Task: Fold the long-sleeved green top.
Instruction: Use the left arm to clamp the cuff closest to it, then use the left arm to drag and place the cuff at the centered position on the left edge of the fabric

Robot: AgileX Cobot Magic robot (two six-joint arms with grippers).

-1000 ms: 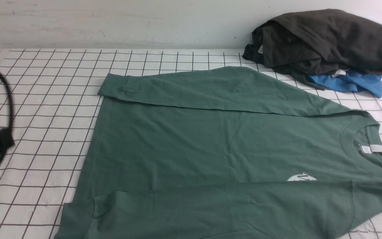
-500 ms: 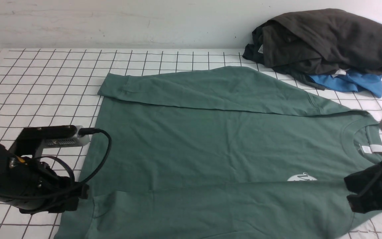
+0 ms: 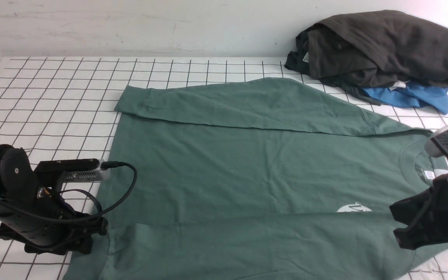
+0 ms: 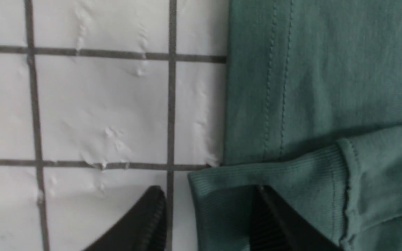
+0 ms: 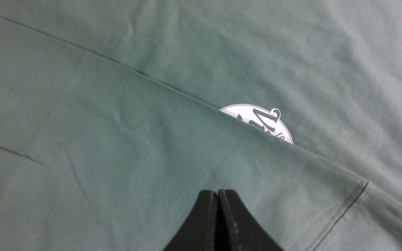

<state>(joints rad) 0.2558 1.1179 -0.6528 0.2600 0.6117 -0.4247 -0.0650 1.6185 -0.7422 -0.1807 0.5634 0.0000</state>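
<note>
The green long-sleeved top is lying flat across the middle of the counter, both sleeves folded in over the body and the neck pointing toward 3 o'clock. At its 8 o'clock corner the left tool is standing spread astride the near sleeve's cuff, one finger over bare counter and one over the ribbing, pinching nothing. At 4 o'clock the right tool is sitting pressed together over the near sleeve, by the chest print. This is looking like the grasp before carrying the near edge toward 12 o'clock: the left needs closing on the cuff, the right needs opening first. Open grid is lying from 9 to 11 o'clock. A dark garment pile with a blue garment is crowding 1 o'clock, close beside the far sleeve.
</note>
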